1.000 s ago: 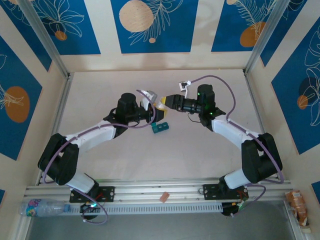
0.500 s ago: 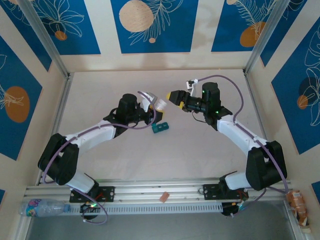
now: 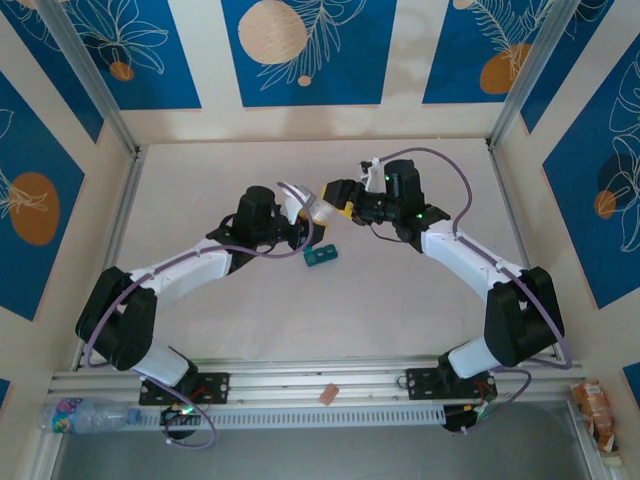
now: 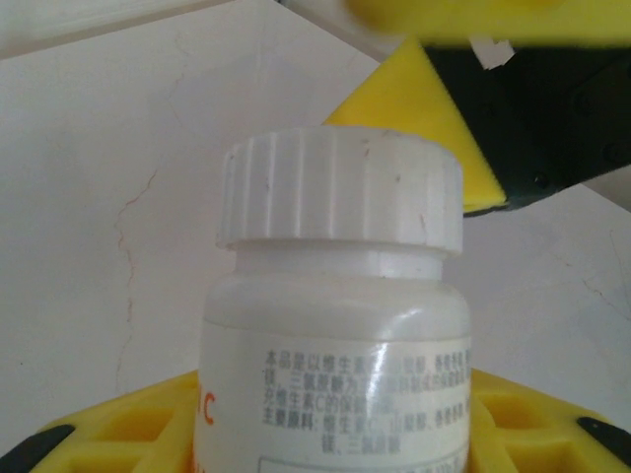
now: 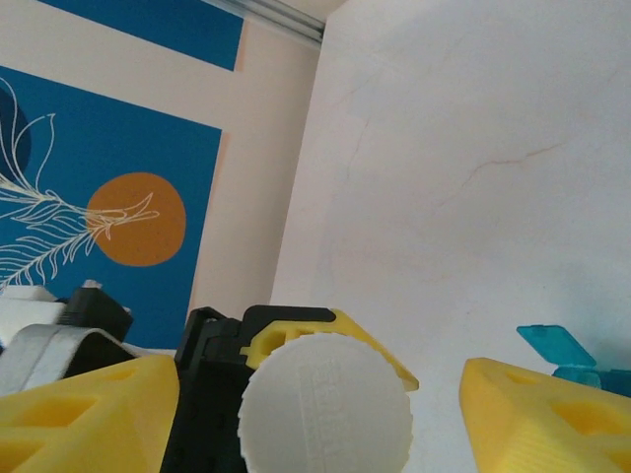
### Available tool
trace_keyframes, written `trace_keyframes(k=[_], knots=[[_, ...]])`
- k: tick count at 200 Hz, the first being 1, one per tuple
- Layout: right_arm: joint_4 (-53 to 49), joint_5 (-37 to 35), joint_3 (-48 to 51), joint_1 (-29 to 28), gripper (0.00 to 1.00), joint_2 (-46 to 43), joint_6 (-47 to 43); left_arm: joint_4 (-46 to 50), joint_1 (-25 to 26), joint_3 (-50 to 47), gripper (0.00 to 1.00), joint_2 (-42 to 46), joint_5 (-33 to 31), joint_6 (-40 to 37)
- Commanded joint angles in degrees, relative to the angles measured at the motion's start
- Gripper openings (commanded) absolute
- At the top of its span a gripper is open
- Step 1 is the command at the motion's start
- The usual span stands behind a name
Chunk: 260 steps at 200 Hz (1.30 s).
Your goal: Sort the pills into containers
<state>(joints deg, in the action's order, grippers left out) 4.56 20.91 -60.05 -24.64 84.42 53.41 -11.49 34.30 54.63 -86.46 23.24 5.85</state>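
- Left gripper (image 4: 335, 424): the jaws are clamped on the body of a white bottle (image 4: 335, 335). In the left wrist view a yellow finger (image 4: 128, 424) sits against each side of it. The bottle carries printed text and an orange mark at its left edge.
- The ribbed white cap (image 4: 340, 187) is on the bottle and points away from the left wrist, toward the other arm.
- Right gripper (image 5: 320, 374): the jaws stand apart, one yellow finger (image 5: 89, 409) on either side of the cap (image 5: 325, 404). A visible gap remains on both sides, so there is no contact with the cap.
- In the top view the two grippers meet nose to nose near the table's middle, left gripper (image 3: 312, 222) and right gripper (image 3: 332, 195), with the bottle (image 3: 320, 211) between them.
- Left arm (image 3: 190, 265): the forearm runs up and to the right from a folded elbow at the lower left, with the wrist held roughly level.
- Right arm (image 3: 460, 255): the forearm runs up and to the left from an elbow at the lower right, mirroring the other arm.
- Pill box (image 3: 321, 255): dark teal, lying on the table (image 3: 400, 310) just in front of the grippers and apart from both. A translucent teal lid (image 5: 557, 350) is raised in the right wrist view.
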Motion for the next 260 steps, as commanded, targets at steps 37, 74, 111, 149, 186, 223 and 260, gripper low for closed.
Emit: trace_keyframes(k=[37, 74, 111, 149, 186, 223, 260], knots=[[0.0, -0.2, -1.9, -1.0, 0.58, 1.6, 0.8, -0.3, 0.4, 1.9, 0.0, 0.1, -0.4, -1.0], [1.8, 1.3, -1.2, -0.7, 0.36, 1.7, -0.2, -1.2, 0.4, 1.3, 0.0, 0.3, -0.3, -0.3], [7.5, 6.9, 1.5, 2.5, 0.33, 0.8, -3.0, -1.0, -0.1, 1.9, 0.0, 0.3, 3.3, 0.9], [4.9, 12.7, 0.6, 5.6, 0.31, -0.4, -13.3, -7.3, -1.5, 0.3, 0.0, 1.0, 11.6, 4.7], [-1.2, 8.2, 0.6, 8.0, 0.31, -2.7, -21.1, -10.5, -2.4, -1.2, 0.0, 1.5, 14.1, 7.3], [-10.3, -4.6, 1.6, 8.5, 0.32, -2.1, -21.8, -8.5, -2.5, -2.4, 0.0, 2.7, 11.2, 5.4], [-18.1, -21.1, 3.7, 7.8, 0.33, 1.6, -18.4, -6.6, -2.5, -4.2, 0.0, 4.2, 7.3, 4.3]])
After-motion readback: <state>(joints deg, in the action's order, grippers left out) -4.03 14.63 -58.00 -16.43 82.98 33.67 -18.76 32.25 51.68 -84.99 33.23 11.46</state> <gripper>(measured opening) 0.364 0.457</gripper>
